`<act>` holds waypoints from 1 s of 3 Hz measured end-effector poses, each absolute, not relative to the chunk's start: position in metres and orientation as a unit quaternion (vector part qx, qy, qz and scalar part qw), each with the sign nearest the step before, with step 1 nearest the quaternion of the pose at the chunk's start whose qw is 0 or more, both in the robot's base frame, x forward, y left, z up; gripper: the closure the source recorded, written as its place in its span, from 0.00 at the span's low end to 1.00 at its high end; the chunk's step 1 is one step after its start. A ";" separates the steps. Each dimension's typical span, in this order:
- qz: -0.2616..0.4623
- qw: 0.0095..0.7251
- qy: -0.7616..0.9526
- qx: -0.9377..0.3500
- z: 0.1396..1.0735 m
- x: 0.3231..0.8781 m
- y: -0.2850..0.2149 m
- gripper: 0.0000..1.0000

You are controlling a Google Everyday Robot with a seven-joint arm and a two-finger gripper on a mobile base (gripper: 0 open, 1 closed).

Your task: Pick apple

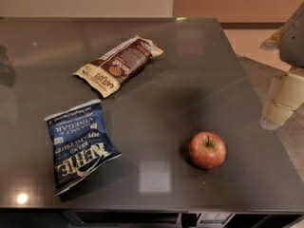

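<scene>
A small round red apple point(207, 149) with yellowish streaks and a short dark stem stands upright on the dark grey table point(190, 70), toward the front right. My gripper point(275, 113) hangs at the right edge of the view, above the table's right edge, up and to the right of the apple and well apart from it. It holds nothing that I can see.
A blue chips bag point(78, 144) lies at the front left. A brown snack bag point(118, 65) lies at the middle back. The table's front edge runs just below the apple. Its right edge is next to the gripper, with floor point(256, 42) beyond.
</scene>
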State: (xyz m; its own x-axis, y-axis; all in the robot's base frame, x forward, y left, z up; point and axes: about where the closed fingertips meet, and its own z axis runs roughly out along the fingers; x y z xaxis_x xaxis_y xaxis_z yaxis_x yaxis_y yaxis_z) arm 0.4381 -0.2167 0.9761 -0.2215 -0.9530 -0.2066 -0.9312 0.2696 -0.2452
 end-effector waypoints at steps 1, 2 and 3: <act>-0.034 0.159 0.781 -0.603 0.976 0.438 -0.217 0.00; -0.026 0.153 0.766 -0.624 0.971 0.435 -0.210 0.00; 0.000 0.149 0.738 -0.658 0.951 0.426 -0.198 0.00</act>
State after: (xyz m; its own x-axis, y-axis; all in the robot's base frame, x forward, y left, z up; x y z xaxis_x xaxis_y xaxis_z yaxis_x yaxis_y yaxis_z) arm 0.4258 -0.1977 0.9509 -0.0890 -0.9714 -0.2199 -0.9716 0.1333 -0.1957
